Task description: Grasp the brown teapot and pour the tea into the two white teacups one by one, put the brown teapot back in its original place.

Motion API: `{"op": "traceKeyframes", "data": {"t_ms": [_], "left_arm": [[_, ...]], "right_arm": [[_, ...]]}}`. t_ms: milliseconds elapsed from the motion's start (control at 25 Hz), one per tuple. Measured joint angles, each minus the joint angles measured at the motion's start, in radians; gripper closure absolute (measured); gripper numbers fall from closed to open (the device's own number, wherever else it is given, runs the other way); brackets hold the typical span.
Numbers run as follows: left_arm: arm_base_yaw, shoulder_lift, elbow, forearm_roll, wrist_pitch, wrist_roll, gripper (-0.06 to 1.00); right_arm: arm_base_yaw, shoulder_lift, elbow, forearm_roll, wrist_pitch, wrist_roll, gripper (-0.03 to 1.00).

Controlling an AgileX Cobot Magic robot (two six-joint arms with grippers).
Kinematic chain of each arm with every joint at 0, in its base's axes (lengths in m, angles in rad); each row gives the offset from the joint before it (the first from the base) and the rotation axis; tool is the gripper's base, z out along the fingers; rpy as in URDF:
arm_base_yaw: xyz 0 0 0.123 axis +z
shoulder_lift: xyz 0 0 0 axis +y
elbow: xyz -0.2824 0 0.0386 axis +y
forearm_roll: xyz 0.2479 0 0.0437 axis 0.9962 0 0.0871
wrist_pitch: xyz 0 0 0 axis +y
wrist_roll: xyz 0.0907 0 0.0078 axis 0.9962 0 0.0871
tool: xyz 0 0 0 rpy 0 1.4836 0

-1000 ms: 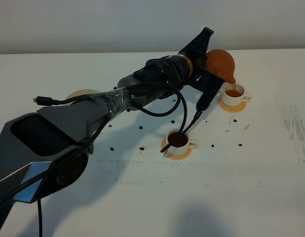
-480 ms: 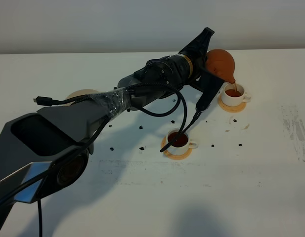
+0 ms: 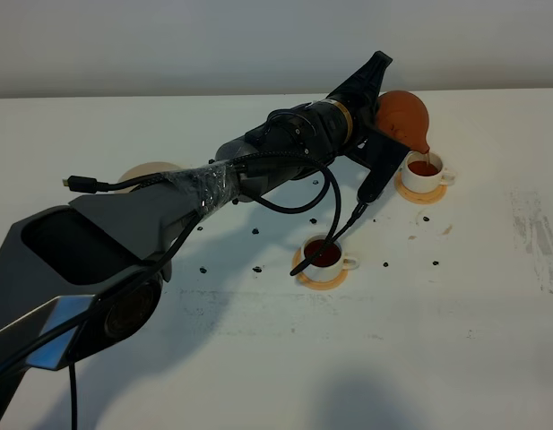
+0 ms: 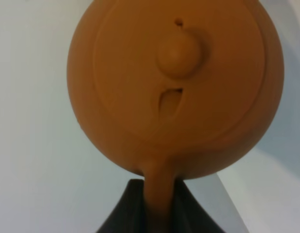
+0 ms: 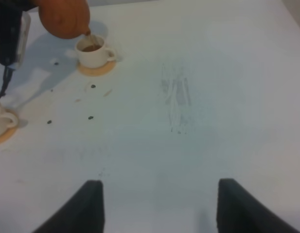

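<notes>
The left gripper (image 4: 159, 213) has its jaws pinching the loop handle of the brown teapot (image 3: 403, 111). The pot hangs tipped in the air with its spout just over the far teacup (image 3: 424, 171), and a thin thread of tea (image 3: 426, 154) falls into that cup. The near teacup (image 3: 325, 256) already holds dark tea, so I judge this to be the second pour, late in the task.

To do it well, the tilt needs to be shallow, so the thread lands inside the rim and not on the orange coaster (image 3: 420, 193) beneath. The spout belongs low and centred over the cup. The level already looks high, so the pot should soon be rolled upright before the arm travels. Then it goes to the cream plate (image 3: 149, 167), half hidden behind the arm at the left of the worktop (image 3: 258, 376). The black cable (image 3: 335, 193) droops down to the near teacup and could drag it when the arm swings back. The right gripper (image 5: 159, 208) hovers off to the side, jaws spread and empty.

Against a second ago, little differs. Teapot and wrist sit a touch further right in the high view, the pour goes on, and both cups stand where they did.
</notes>
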Motion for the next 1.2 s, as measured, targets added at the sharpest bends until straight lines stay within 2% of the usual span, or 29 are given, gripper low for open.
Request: {"op": "traceKeyframes", "data": {"t_ms": [1200], "left_arm": [[0.0, 0.0, 0.0, 0.012, -0.001, 0.062, 0.87]], "right_arm": [[0.0, 0.0, 0.0, 0.0, 0.0, 0.0, 0.47]]}}
